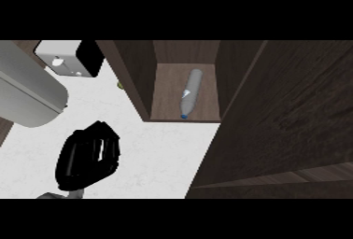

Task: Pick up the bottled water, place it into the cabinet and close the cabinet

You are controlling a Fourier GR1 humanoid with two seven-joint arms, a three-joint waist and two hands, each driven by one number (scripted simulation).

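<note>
Hovering over the white counter, the left hand shows relaxed, empty fingers, with bare room on every side. Beyond it, the bottled water lies on its side inside the open cabinet. The dark cabinet door fills the right, hiding whatever is behind it.
</note>
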